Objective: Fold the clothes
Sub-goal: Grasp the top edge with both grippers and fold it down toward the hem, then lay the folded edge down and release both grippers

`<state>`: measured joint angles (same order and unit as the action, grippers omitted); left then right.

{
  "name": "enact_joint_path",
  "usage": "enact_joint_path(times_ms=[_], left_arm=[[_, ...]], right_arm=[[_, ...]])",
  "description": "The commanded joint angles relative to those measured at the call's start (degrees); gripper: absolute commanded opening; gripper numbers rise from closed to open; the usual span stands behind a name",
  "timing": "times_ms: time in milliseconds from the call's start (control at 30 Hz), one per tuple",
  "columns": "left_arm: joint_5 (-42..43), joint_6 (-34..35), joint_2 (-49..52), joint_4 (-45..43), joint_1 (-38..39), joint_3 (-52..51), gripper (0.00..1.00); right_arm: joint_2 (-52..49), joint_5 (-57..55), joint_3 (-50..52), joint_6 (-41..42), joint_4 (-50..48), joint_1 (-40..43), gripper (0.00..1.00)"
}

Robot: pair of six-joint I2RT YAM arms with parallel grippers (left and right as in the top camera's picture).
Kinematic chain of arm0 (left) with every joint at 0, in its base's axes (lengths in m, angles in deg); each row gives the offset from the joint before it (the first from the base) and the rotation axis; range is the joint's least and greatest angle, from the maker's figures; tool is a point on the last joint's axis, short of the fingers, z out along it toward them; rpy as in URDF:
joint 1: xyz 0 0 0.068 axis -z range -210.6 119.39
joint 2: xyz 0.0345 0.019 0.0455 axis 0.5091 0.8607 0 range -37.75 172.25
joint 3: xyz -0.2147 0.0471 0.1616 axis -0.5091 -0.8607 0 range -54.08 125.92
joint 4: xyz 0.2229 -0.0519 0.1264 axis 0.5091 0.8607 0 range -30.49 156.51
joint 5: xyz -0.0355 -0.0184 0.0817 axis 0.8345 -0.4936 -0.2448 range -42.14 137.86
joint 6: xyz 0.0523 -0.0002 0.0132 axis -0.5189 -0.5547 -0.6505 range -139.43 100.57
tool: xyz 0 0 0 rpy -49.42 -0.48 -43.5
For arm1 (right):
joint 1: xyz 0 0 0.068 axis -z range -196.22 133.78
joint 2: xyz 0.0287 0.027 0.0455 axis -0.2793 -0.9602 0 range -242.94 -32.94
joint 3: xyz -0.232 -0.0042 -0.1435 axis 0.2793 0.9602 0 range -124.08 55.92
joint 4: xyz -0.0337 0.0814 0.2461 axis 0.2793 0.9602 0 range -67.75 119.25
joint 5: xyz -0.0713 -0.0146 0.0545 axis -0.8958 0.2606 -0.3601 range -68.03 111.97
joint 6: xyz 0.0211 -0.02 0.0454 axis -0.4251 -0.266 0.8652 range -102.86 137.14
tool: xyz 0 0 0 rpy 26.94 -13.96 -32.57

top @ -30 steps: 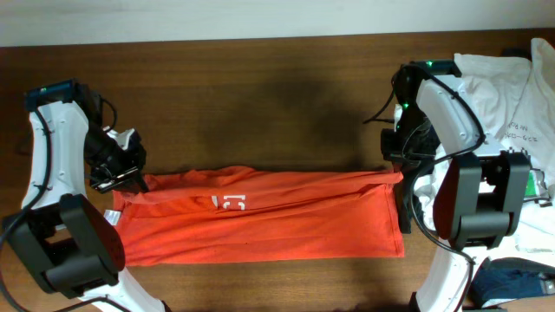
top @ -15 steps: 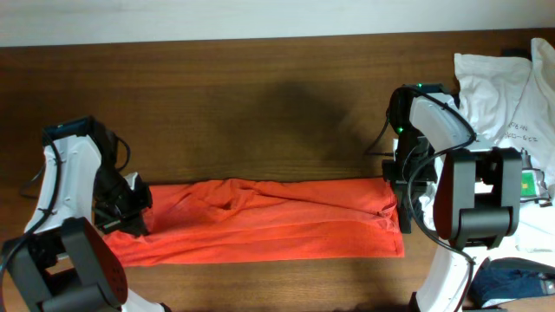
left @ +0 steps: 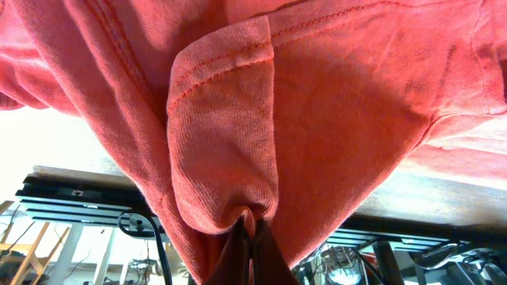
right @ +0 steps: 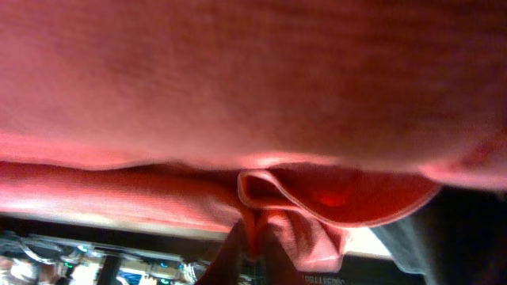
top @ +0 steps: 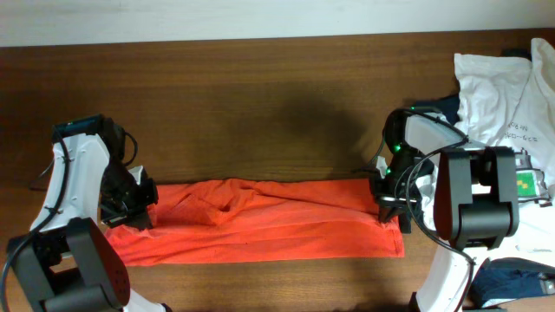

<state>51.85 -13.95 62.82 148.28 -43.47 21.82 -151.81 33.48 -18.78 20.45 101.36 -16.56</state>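
The brown desk (top: 260,104) fills the overhead frame. Across its lower middle, the orange-red T-shirt (top: 260,230) lies as a long folded band with a rumpled upper edge. A white T-shirt (top: 490,87) is heaped at upper right, and a dark navy garment (top: 512,282) lies at lower right. The left gripper (top: 137,206) holds the band's left end and the right gripper (top: 386,195) its right end. Both wrist views show the jaws pinched tight on red cloth.

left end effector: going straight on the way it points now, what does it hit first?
The orange-red T-shirt. The left end effector is shut on a fold of it, and in the left wrist view that cloth fills nearly everything ahead. What lies behind the fabric is hidden.
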Motion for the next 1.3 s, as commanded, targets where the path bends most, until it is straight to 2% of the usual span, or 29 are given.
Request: enact_joint_path(times_ms=[0,100,167,233,333,367,433,467,600,700,767,833,867,1033,1133,1200,1267], left_arm=[[-0.92,0.55,-1.79,0.94,0.07,-0.55,0.0],[-1.49,1.33,-1.84,3.67,0.07,-0.55,0.01],[-6.75,6.08,-1.84,4.24,0.09,-0.55,0.0],[-12.5,11.74,-1.84,5.22,0.09,-0.55,0.0],[-12.63,11.89,-1.81,5.05,0.13,-0.94,0.01],[-12.61,11.89,-1.84,5.01,0.2,-0.98,0.01],[-12.33,11.87,-1.81,5.03,0.24,-0.98,0.01],[-11.74,11.82,-1.84,5.01,0.39,-0.98,0.01],[-11.78,11.8,-1.81,4.92,0.76,-0.98,0.37],[-11.72,11.82,-1.81,2.71,0.79,-0.98,0.4],[-8.63,11.43,-1.81,-5.14,0.79,-1.01,0.51],[-6.95,11.19,-1.77,-12.9,0.76,-1.55,0.51],[-7.02,11.17,-1.33,-18.14,0.76,-2.91,0.5],[-6.51,10.27,1.07,-29.53,0.72,-12.57,0.36],[-6.78,10.27,1.11,-38.38,0.72,-18.84,0.36],[-6.75,10.32,1.66,-49.75,0.72,-22.6,0.36],[-7.06,10.27,5.9,-57.46,0.66,-22.6,0.37]], right_arm=[[0.55,-1.88,2.14,0.11,1.88,0.33,0.04],[0.55,-5.07,1.99,1.09,4.13,0.46,0.04],[0.55,-10.8,1.88,6.99,4.66,0.46,0.04],[0.55,-12.26,1.9,8.61,5.07,0.46,0.04],[0.55,-12.48,1.9,8.59,5.01,0.46,0.05],[0.55,-12.7,1.9,8.59,4.83,0.46,0.11],[0.55,-13.55,1.9,8.59,4.85,0.46,0.11],[0.55,-13.55,1.9,8.59,4.87,0.46,0.15],[0.55,-13.55,1.88,8.59,4.83,0.46,0.16],[1.81,-13.27,-0.7,8.59,5.07,0.46,0.16],[6.29,-12.13,-4.09,8.59,4.2,0.46,0.16],[11.63,-11.98,-4.76,8.59,2.01,0.46,0.17],[13.68,-12.0,-4.76,8.59,1.81,0.46,0.18],[14.05,-11.74,-4.76,8.61,2.05,0.46,0.18],[14.05,-11.3,-4.76,8.59,2.05,0.46,0.18],[14.05,-10.29,-4.76,8.59,2.08,0.46,0.18],[14.05,-10.25,-4.76,8.57,2.05,0.46,0.18]])
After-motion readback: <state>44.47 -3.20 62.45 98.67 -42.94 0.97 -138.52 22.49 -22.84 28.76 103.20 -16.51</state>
